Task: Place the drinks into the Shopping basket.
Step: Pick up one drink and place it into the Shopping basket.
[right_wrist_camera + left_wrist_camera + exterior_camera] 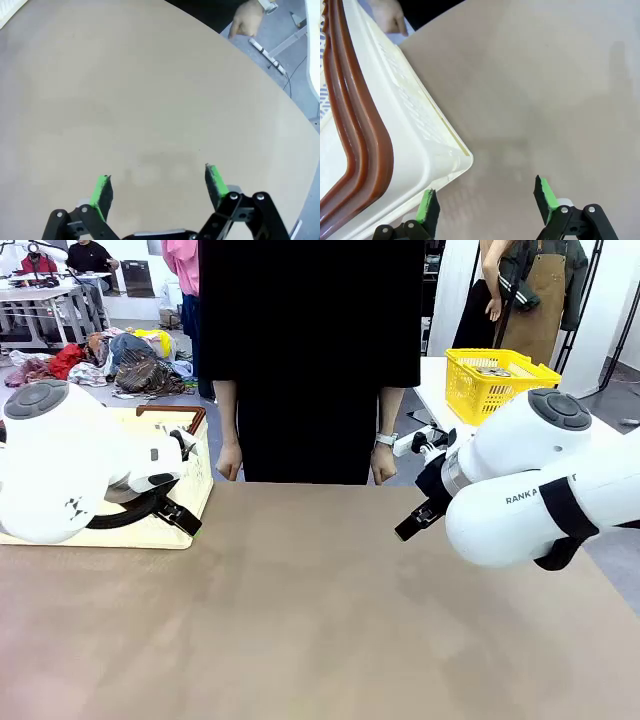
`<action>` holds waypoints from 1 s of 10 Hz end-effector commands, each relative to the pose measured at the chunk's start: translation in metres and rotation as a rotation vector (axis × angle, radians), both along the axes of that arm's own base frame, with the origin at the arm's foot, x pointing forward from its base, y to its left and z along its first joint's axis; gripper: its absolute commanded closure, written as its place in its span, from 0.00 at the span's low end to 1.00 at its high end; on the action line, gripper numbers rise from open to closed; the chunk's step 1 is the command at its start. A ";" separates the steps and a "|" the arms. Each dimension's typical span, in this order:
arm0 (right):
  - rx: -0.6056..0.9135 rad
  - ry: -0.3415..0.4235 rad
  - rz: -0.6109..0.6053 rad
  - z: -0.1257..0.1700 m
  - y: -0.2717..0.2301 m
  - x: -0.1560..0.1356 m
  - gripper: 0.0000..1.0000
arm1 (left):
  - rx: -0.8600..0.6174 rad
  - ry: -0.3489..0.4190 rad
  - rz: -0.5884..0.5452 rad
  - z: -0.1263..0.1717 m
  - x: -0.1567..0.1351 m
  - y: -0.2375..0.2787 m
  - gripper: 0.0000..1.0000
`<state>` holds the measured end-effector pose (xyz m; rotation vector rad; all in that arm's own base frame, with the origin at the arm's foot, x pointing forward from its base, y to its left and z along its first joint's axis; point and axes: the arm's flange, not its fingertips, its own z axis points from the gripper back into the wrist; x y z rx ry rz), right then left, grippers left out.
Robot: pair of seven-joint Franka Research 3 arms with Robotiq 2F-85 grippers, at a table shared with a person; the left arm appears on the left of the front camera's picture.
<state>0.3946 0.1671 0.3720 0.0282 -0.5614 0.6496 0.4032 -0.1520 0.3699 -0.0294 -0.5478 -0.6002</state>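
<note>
Status: left gripper [486, 200], right gripper [159, 186] fingers spread, empty | Shopping basket [405, 115] just beside left | guess pickup's next, needs a drink in reach

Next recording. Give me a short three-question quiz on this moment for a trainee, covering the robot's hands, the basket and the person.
1. True or false: the robot's left hand and right hand are each shut on a can.
2. In the front view, the Shopping basket stands: A) at the left of the table; B) in its middle; C) at its right edge.
3. What does the person wear on one wrist?
Key: 1 false, both are open and hold nothing. 2 A. 3 a watch.
</note>
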 end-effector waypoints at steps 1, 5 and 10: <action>0.000 0.000 0.000 0.000 0.000 0.000 0.00 | -0.001 -0.002 0.000 0.001 0.000 0.000 0.00; 0.000 0.000 0.000 0.000 0.000 0.000 0.00 | -0.001 -0.002 0.000 0.001 0.000 0.000 0.00; 0.000 0.000 0.000 0.000 0.000 0.000 0.00 | -0.001 -0.002 0.000 0.001 0.000 0.000 0.00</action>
